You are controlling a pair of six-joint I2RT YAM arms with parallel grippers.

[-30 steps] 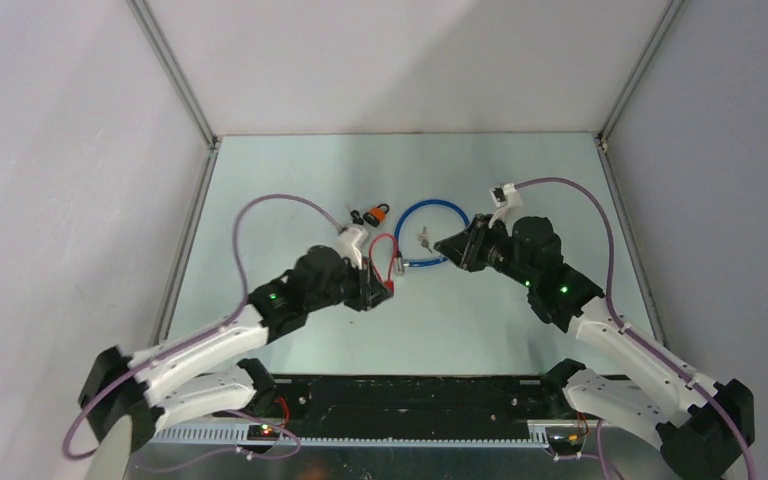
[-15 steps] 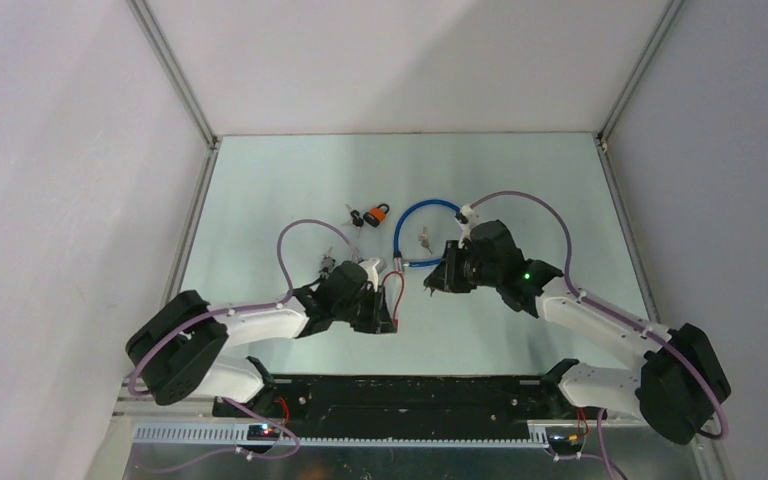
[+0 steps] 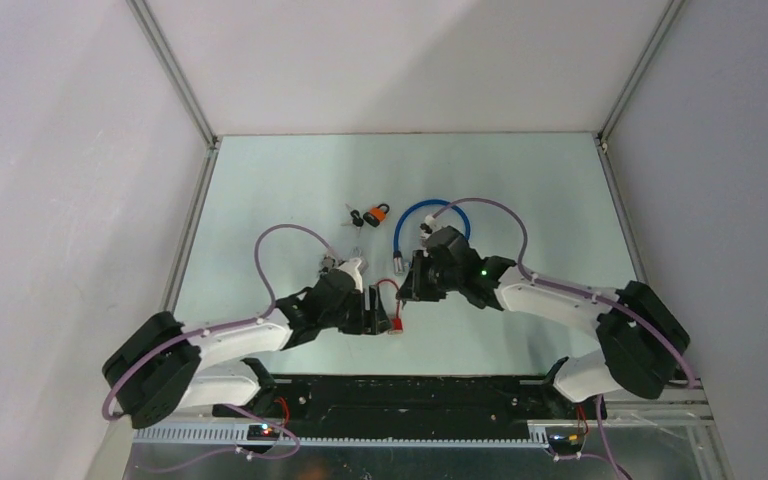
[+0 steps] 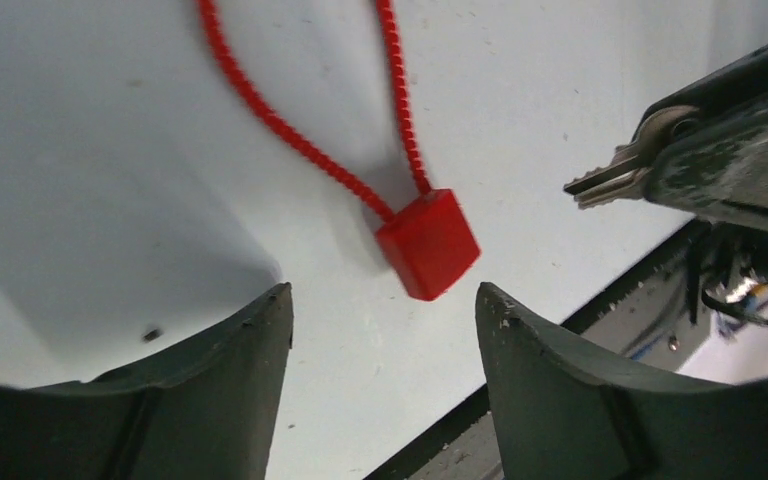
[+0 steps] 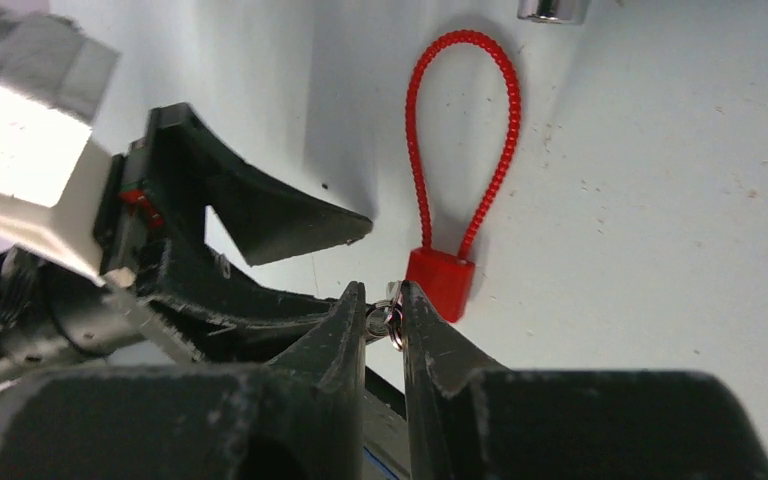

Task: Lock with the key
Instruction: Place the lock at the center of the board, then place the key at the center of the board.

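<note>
A red cable lock lies on the table, its square body just beyond my left gripper's open fingertips and not touched by them. Its red loop stretches away from the body. My right gripper is shut on a silver key by its ring end. The blade points at the lock body from a short gap away. From above, both grippers meet near the table's front, left gripper and right gripper, with the red lock between them.
A blue cable lock curves behind the right gripper, its silver end near the red loop. An orange padlock with dark keys lies farther back. The table's front edge and black rail are close.
My left gripper's jaws have opened and the red lock body now sits free in front of them. My right arm has swung left and nearer with the key, up to the lock.
</note>
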